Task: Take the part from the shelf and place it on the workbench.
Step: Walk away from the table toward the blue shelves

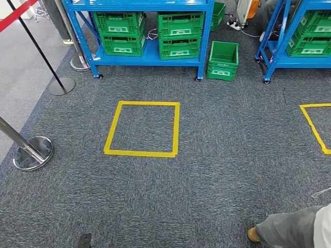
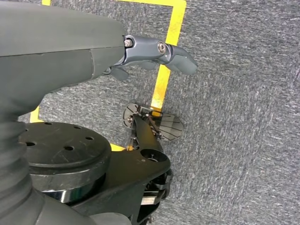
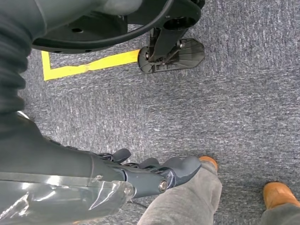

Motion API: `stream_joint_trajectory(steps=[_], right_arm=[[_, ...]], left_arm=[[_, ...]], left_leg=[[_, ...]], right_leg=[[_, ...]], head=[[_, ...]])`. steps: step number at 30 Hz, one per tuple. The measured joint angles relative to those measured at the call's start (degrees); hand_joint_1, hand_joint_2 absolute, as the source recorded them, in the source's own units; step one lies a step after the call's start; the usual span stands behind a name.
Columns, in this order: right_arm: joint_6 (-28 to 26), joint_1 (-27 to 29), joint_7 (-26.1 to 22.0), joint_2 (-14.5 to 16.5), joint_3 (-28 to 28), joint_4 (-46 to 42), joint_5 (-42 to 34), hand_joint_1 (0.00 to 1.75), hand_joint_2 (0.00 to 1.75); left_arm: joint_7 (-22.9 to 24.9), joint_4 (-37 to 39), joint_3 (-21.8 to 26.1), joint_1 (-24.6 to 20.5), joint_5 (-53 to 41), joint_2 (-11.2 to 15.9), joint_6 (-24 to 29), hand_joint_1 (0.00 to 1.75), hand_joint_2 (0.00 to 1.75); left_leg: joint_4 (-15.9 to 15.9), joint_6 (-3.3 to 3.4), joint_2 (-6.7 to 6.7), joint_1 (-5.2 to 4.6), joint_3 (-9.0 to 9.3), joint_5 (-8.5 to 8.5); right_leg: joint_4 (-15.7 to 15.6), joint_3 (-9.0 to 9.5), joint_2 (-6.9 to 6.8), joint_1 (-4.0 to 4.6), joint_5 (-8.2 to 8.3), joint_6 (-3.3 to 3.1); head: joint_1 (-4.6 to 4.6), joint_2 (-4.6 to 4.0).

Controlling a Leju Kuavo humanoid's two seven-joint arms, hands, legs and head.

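Head view: I see blue shelf (image 1: 150, 54) at 12 o'clock, green crates (image 1: 180, 32) on it. Left hand (image 2: 155, 54), right hand (image 3: 155, 173) hang empty, fingers loosely apart.

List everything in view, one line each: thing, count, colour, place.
shelf: two, blue, far edge of the carpet, the second at far right.
crates on shelf: at least five, green, stacked on the low tiers.
floor crate: one, green, right of the near shelf.
tape squares: two, yellow, on grey carpet; one cut off at right.
stanchion bases: three, silver, at left.
person's leg: grey trousers, tan shoe, lower right.
left robot hand: grey, hanging, holding nothing.
right robot hand: grey, hanging, holding nothing.
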Motion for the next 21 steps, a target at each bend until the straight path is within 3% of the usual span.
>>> stream_joint_trajectory(steps=[6, 10, 15, 21], right_arm=[[0.04, 0.00, 0.39, 0.00, -0.03, 0.00, 0.00, 0.00, 0.00], [0.04, 0.00, 0.56, 0.00, -0.04, 0.00, 0.00, 0.00, 1.75], [1.04, 0.12, 0.81, -0.06, 0.44, 0.00, -0.76, 0.00, 1.75], [3.07, 0.99, 2.17, -0.84, 4.42, -0.07, -6.08, 0.00, 1.75]], left_arm=[[0.37, 0.00, -0.32, 0.09, -1.13, 0.02, -0.09, 0.00, 1.75], [0.38, 0.00, -0.78, 0.12, -1.38, 0.02, -0.15, 0.00, 1.75], [0.68, 0.00, -1.99, 0.31, -0.92, 0.28, -0.28, 0.00, 1.75], [2.39, 0.00, -8.50, 1.39, 3.94, 1.78, -0.82, 0.00, 1.75]], left_leg=[[0.00, 0.02, 0.00, -0.01, 0.00, 0.00], [0.00, 0.02, 0.00, -0.01, 0.00, 0.00], [0.00, 0.02, 0.00, -0.01, 0.00, 0.00], [0.00, 0.03, 0.00, -0.01, 0.00, -0.01]], right_leg=[[0.00, 0.00, 0.00, -0.01, 0.00, 0.00], [0.00, -0.01, 0.00, -0.01, 0.00, 0.00], [0.00, -0.01, 0.00, 0.00, 0.00, 0.00], [0.00, -0.01, 0.00, -0.01, 0.00, 0.00]], head=[[-0.01, 0.00], [-0.01, 0.00], [-0.01, 0.00], [0.00, 0.00]])
